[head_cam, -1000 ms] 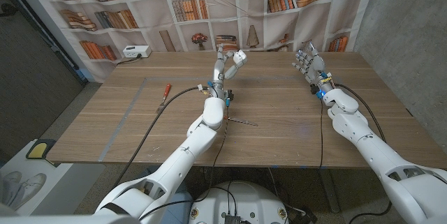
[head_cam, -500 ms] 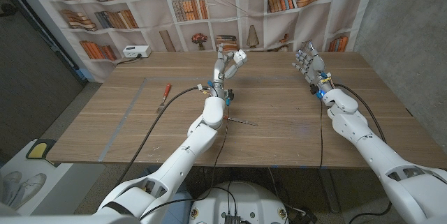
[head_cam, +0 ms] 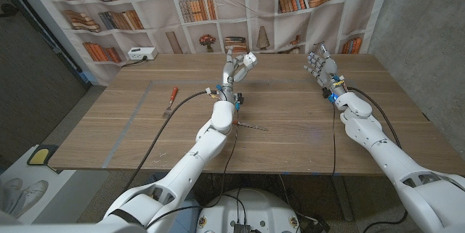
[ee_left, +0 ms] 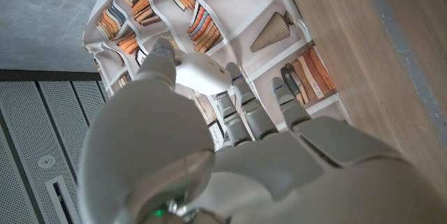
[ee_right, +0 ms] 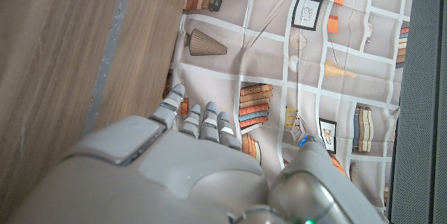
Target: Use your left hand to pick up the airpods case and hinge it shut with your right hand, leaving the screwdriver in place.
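Backing the wooden table (head_cam: 290, 109) is a printed bookshelf curtain (head_cam: 218, 8). Raised over its far edge, the left hand (head_cam: 234, 64) pinches the glossy white airpods case (head_cam: 249, 59); the right hand (head_cam: 320, 64) holds nothing, fingers spread, and the orange-handled fork (head_cam: 172, 96) lies apart.

Even, soft indoor light; head view sharp with bowed edges, wrist views slightly soft.

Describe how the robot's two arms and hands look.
Both arms are glossy white, built of rounded segments. Black cables run along each to the wrist. The left hand and right hand are pale grey-white with jointed fingers; the right wrist carries blue and orange fittings.
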Controlling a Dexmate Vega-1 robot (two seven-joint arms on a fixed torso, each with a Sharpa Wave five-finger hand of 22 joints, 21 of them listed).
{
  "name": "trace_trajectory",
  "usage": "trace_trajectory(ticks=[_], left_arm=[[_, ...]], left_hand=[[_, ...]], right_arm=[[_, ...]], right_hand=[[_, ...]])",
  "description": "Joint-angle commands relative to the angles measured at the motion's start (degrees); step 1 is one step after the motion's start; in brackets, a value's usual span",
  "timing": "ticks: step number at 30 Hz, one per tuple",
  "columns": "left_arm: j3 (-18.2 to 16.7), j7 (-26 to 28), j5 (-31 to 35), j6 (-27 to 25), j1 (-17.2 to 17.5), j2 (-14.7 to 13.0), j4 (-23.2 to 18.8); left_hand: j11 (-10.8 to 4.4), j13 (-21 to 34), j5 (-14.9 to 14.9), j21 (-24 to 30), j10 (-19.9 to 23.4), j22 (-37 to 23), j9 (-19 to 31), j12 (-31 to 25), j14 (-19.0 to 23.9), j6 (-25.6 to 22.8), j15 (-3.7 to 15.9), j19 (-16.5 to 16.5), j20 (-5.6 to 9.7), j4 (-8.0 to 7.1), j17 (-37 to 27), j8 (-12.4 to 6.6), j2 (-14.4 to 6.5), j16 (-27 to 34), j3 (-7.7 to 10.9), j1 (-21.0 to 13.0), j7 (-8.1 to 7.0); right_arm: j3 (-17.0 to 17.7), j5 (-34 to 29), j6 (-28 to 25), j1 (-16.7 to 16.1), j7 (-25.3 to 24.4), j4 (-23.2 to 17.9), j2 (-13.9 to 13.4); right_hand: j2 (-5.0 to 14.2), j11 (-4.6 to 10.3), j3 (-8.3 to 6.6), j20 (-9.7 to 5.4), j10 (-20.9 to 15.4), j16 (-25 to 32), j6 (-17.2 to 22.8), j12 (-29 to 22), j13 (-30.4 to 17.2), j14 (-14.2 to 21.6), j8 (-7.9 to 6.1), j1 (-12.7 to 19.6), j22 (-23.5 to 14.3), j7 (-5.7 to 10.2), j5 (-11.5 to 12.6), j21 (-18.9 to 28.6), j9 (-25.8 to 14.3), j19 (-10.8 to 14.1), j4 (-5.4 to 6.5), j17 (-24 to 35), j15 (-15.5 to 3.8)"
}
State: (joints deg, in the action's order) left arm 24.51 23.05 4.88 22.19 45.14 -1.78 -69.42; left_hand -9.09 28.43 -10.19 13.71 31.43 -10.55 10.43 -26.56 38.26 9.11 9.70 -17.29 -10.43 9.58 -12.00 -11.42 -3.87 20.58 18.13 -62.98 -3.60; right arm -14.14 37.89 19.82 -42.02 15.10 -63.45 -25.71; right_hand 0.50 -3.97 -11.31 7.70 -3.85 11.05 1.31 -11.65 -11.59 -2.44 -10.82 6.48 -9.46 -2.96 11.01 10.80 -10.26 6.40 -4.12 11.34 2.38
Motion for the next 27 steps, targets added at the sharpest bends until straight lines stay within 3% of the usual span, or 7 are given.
trace_trajectory(ticks=[1, 8, 11, 13, 16, 25, 27], left_arm=[[-1.0, -3.8, -4.4, 1.2, -0.1, 1.1, 1.2], [-1.3, -4.2, -4.4, 1.8, 0.1, 1.3, 1.2], [-1.4, -5.8, -5.6, 2.8, 0.1, 1.2, 1.6], [-1.4, -6.5, -5.9, 3.1, 0.0, 1.0, 1.7], [-1.5, -5.3, -4.9, 2.0, 0.5, 1.0, 0.6], [-2.0, -7.9, -7.7, 2.6, 0.6, 1.6, 1.2], [-2.2, -8.7, -8.4, 2.9, 0.5, 1.7, 1.6]], left_hand=[[-3.47, 1.0, -0.3, 0.4, 3.8, -0.1, 0.1, -0.1, 5.1, -0.2, 3.24, -1.2, 0.63, 0.06, -0.5, 0.13, -4.0, 1.0, 0.59, -4.7, -0.17], [-3.42, 1.1, -0.4, 0.2, 4.2, -0.2, 0.1, -0.1, 7.1, -0.4, 3.52, -0.9, 2.08, 0.30, -0.9, 0.12, -3.9, 1.9, 0.65, -5.7, -0.22], [-3.34, 1.1, -0.3, 0.9, 4.4, -0.3, 0.1, 0.0, 7.5, -0.5, 3.34, -2.9, 1.58, 0.19, -0.8, 0.11, -3.8, 1.7, 0.65, -6.0, -0.09], [-3.41, 1.3, -0.3, 2.5, 4.5, -0.5, 0.1, 0.1, 5.2, -0.4, 2.83, -6.8, -0.20, -0.27, 0.0, 0.22, -3.5, -0.4, 0.74, -5.7, 0.05], [-3.33, 1.3, -0.3, 4.2, 4.0, -0.7, 0.1, 0.5, 5.1, -0.1, 3.01, -11.0, 1.07, -0.38, -0.3, 0.34, -3.8, -0.7, 0.84, -5.8, 0.18], [-3.30, 1.5, -0.4, 3.9, 4.5, -0.7, 0.1, 0.5, 8.7, -0.1, 3.73, -10.0, 1.64, 0.12, -1.5, 0.32, -4.0, 1.1, 0.91, -7.2, -0.15], [-3.17, 1.8, -0.3, 4.8, 5.0, -0.8, 0.1, 0.4, 10.3, -0.1, 3.80, -12.1, 3.30, 0.28, -2.2, 0.28, -3.8, 2.1, 0.65, -8.3, -0.16]], right_arm=[[-0.3, -0.4, -0.4, 0.0, -0.7, -0.3, 0.1], [-0.4, -0.5, -0.4, 0.1, -0.9, -0.5, 0.1], [-0.5, -0.5, -0.4, 0.2, -0.7, -0.4, 0.1], [-0.5, -0.4, -0.3, 0.1, -0.6, -0.4, 0.3], [-0.6, -0.6, 0.1, 0.1, -0.5, -0.3, 0.2], [-0.3, -0.7, -0.3, -0.9, -1.8, -2.2, -0.2], [-0.4, -0.9, 0.1, -1.1, -1.6, -2.2, -0.3]], right_hand=[[0.27, 0.37, -0.06, 0.74, -0.1, 0.5, 0.0, 0.0, -0.1, 0.1, -0.13, 0.1, -0.3, 0.21, 0.0, 0.0, -0.3, 0.1, -0.15, 0.1, 0.58], [0.29, 0.46, -0.06, 0.68, -0.2, 0.5, 0.0, 0.0, -0.1, 0.0, -0.14, 0.0, -0.3, 0.21, 0.0, 0.0, -0.3, 0.1, -0.18, 0.1, 0.55], [0.30, 0.53, -0.06, 0.68, -0.1, 0.5, 0.1, 0.0, -0.1, 0.0, -0.15, 0.0, -0.3, 0.21, 0.0, 0.0, -0.3, 0.1, -0.19, 0.1, 0.51], [0.30, 0.49, -0.06, 0.68, -0.1, 0.5, 0.1, 0.0, -0.1, 0.0, -0.16, 0.0, -0.3, 0.24, 0.0, 0.0, -0.3, 0.1, -0.20, 0.1, 0.51], [0.30, 0.48, -0.05, 0.72, -0.1, 0.5, 0.0, 0.0, -0.1, 0.0, -0.14, 0.0, -0.3, 0.21, 0.0, 0.0, -0.3, 0.1, -0.21, 0.1, 0.51], [0.31, 0.51, -0.04, 0.68, -0.1, 0.5, -0.1, 0.0, -0.1, -0.1, -0.12, 0.0, -0.3, 0.35, 0.0, 0.0, -0.3, 0.1, -0.25, 0.1, 0.45], [0.31, 0.67, -0.04, 0.67, -0.1, 0.5, -0.1, 0.0, -0.1, -0.1, -0.12, 0.0, -0.3, 0.34, 0.0, 0.0, -0.3, 0.2, -0.27, 0.1, 0.35]])
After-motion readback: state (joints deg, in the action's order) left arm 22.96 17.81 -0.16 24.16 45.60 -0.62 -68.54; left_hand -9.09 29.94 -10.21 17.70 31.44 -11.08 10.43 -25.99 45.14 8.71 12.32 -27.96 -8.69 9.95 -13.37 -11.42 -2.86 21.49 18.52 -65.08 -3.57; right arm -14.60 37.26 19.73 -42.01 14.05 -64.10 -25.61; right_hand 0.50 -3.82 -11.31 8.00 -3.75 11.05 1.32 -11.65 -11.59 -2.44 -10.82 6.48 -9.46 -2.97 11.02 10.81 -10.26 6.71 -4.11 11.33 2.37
